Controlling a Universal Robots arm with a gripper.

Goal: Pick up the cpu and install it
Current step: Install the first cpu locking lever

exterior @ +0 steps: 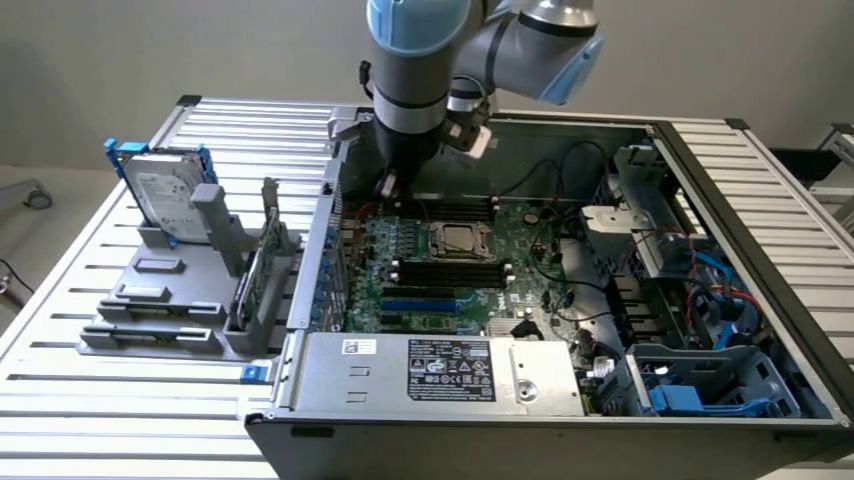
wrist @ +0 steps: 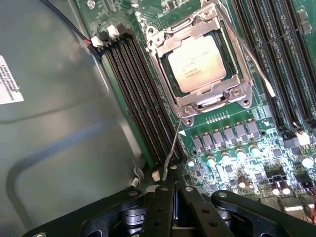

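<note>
The cpu lies flat inside the black-framed socket near the middle of the green board, its dull silver top facing up and the socket's metal frame around its edges.

Starting at the exterior view's left, a slatted table carries a grey rack with a hard drive standing upright in a blue frame. Just beside the rack is the open computer case. The arm reaches down into the case, and the gripper hangs over the board on the side of the socket nearer the exterior view's left, close to the case wall and apart from the cpu.

In the wrist view the gripper has its two dark fingers pressed together, with nothing between them. A thin metal lever runs from the socket's corner and ends just beside the fingertips (whether it touches them cannot be told), alongside a bank of black memory slots.

A labelled power supply sits at the front of the case. A blue drive cage and loose cables lie further toward the exterior view's right.
</note>
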